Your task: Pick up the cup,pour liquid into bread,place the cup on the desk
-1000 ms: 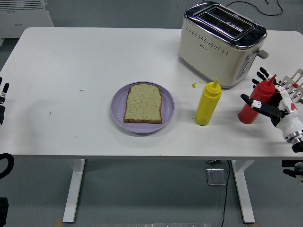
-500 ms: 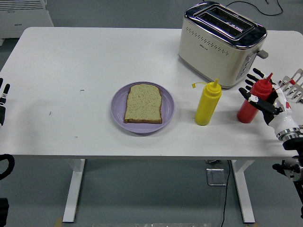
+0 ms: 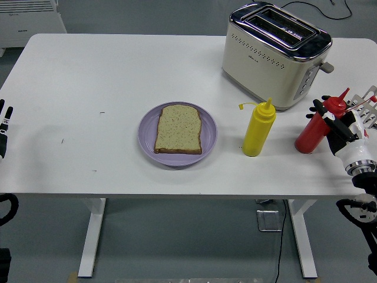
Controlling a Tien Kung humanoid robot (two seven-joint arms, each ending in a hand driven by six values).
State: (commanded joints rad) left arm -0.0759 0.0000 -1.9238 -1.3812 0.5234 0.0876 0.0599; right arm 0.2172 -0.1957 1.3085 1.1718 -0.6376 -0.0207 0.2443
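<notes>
While the red bottle (image 3: pixel 312 131) tilts rightward, the right robot hand (image 3: pixel 340 127) wraps it, fingers curled.

Your items on the white table:

1. Red squeeze bottle (image 3: pixel 313 131): red body, red pointed nozzle cap, tilted so its top leans right, near the table's right edge, right of the yellow one.
2. Yellow squeeze bottle (image 3: pixel 258 129): upright, nozzle cap with a small tethered tip.
3. Bread (image 3: pixel 178 129): one pale, speckled slice with brown crust, lying flat on a round lilac plate (image 3: pixel 149 139), left of the bottles.
</notes>
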